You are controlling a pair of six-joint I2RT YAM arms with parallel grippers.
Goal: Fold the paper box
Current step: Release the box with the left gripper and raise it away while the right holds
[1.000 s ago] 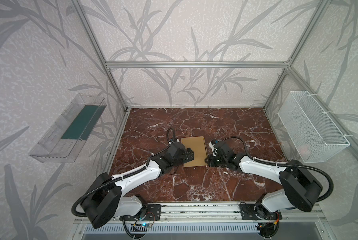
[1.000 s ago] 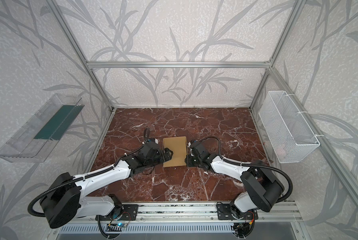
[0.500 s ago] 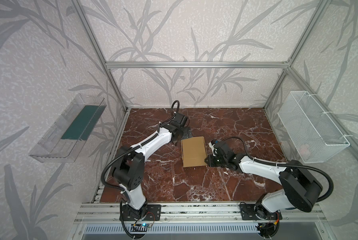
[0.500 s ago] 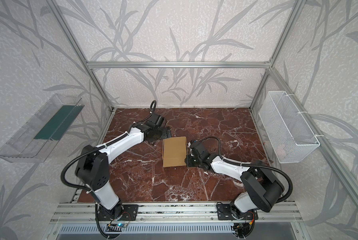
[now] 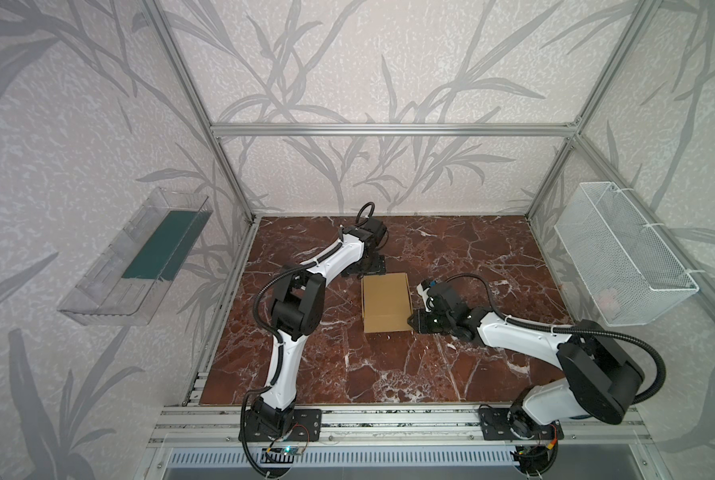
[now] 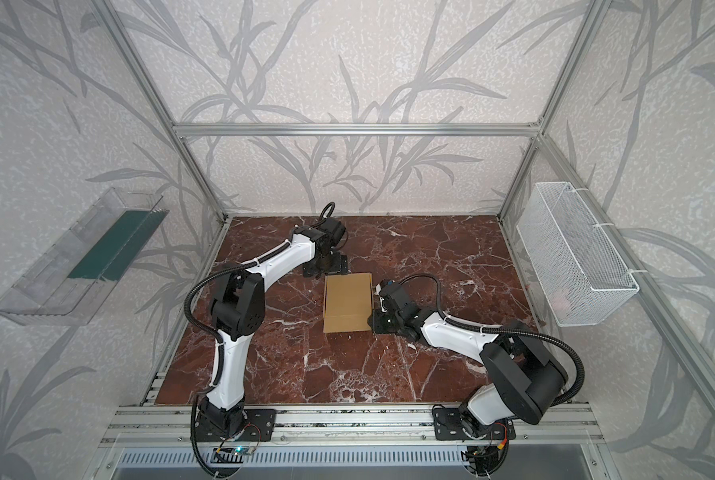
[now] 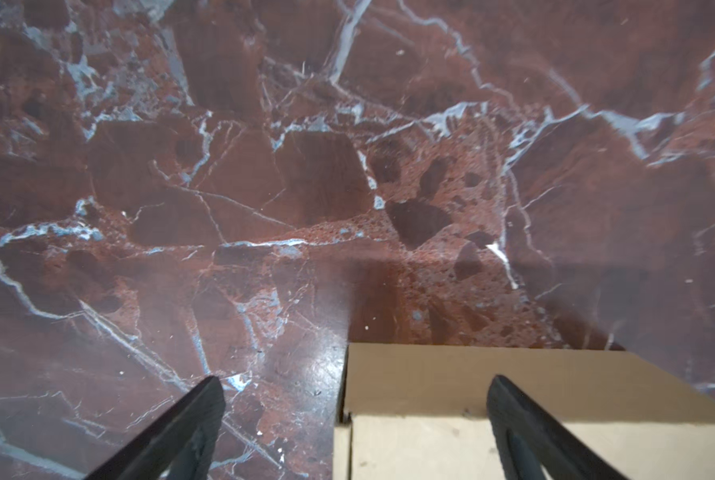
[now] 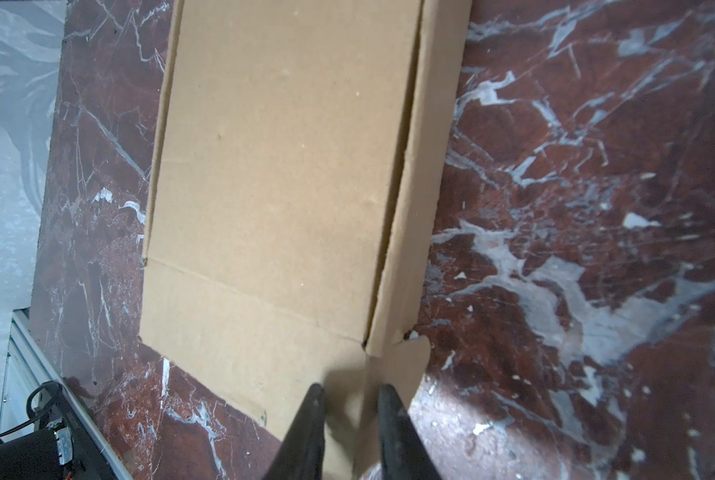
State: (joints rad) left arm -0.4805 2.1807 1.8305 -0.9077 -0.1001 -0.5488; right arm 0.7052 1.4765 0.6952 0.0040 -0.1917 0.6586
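- On the table (image 5: 451, 365), centrally, the paper box (image 5: 387, 303) lies closed as a shallow mailer; only final tucking seems left.
- Its near corner flap is pinched by the right gripper (image 8: 349, 390); the left gripper (image 7: 355, 380) hovers spread wide at the far edge, empty.
- Count: one box, two grippers.

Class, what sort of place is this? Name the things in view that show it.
Probably a robot test cell: an aluminium frame encloses it, a left arm and right arm stand bolted to a front rail, and a paper box lies on the marble-patterned floor.
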